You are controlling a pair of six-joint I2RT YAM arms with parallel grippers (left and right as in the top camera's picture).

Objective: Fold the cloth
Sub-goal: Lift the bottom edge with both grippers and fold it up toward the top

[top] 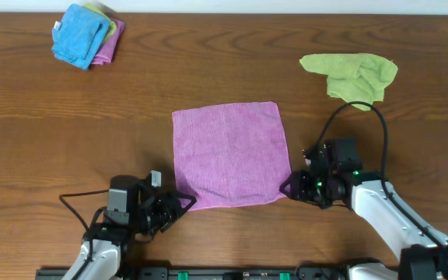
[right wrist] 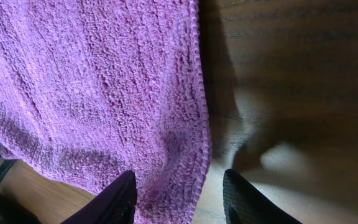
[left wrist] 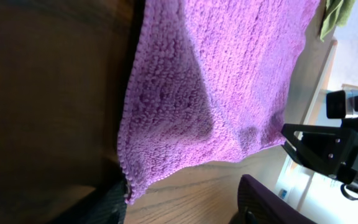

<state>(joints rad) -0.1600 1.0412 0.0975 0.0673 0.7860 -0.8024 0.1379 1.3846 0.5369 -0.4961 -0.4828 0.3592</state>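
The pinkish-purple cloth (top: 228, 155) lies flat and unfolded in the middle of the table. My left gripper (top: 185, 204) is low at its near left corner, open, with that corner (left wrist: 132, 193) touching one finger and the other finger out over bare wood. My right gripper (top: 288, 187) is low at the near right corner, open, its two fingers straddling the cloth's hemmed edge (right wrist: 197, 162). No white tag shows on the pinkish-purple cloth. Neither gripper has closed on the cloth.
A crumpled lime-green cloth (top: 352, 74) lies at the back right. A folded bright blue cloth (top: 76, 35) sits on other folded cloths at the back left. The right arm (left wrist: 340, 143) shows in the left wrist view beyond the cloth.
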